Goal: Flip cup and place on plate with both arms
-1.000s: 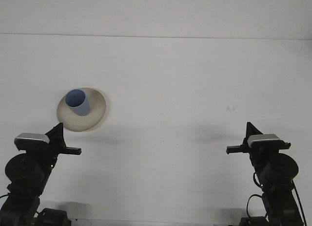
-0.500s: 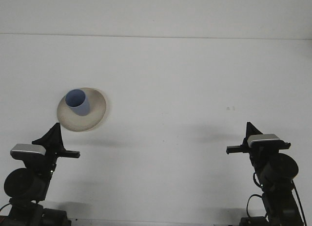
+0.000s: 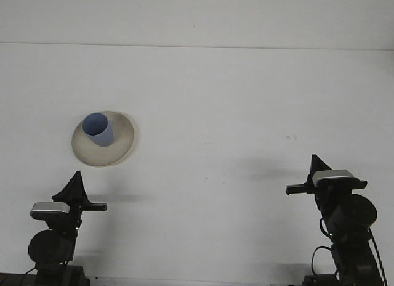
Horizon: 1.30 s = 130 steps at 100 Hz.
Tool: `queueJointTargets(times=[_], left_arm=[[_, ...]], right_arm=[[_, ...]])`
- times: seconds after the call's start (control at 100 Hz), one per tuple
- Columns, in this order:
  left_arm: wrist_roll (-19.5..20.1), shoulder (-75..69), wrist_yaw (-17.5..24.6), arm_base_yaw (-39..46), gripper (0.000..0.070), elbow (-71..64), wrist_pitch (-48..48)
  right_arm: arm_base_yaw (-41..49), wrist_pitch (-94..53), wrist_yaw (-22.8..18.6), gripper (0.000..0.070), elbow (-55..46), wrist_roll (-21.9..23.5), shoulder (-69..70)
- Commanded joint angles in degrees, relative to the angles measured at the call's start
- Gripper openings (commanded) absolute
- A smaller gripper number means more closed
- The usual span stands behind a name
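A light blue cup (image 3: 98, 130) stands upright, mouth up, on a beige plate (image 3: 120, 138) at the left of the white table. My left gripper (image 3: 75, 182) is low at the near left, well in front of the plate and apart from it. It looks shut, one dark point with nothing in it. My right gripper (image 3: 316, 165) stands at the near right, far from the cup. It too looks shut and holds nothing.
The white table (image 3: 209, 107) runs back to a straight far edge against a white wall. A small dark speck (image 3: 290, 137) marks the surface at the right.
My left arm has drawn back toward me and sunk lower in the view, away from the plate. The cup, the plate and the right arm have not moved.
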Motion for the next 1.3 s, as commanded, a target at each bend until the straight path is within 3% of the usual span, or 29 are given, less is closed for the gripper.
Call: queueJointTargets(times=[0.0,1.29], left_arm=[[0.3,-1.5,0.1,0.3,0.0011,-0.6,1.1],[0.0,-3.3,0.3,2.1,0.0011,-4.7,3.1]], right_arm=[[0.1,0.9,0.2,0.0006,0.2,-0.3,0.1],[0.1,0.9,0.2,0.0006,0.2,-0.3,0.1]])
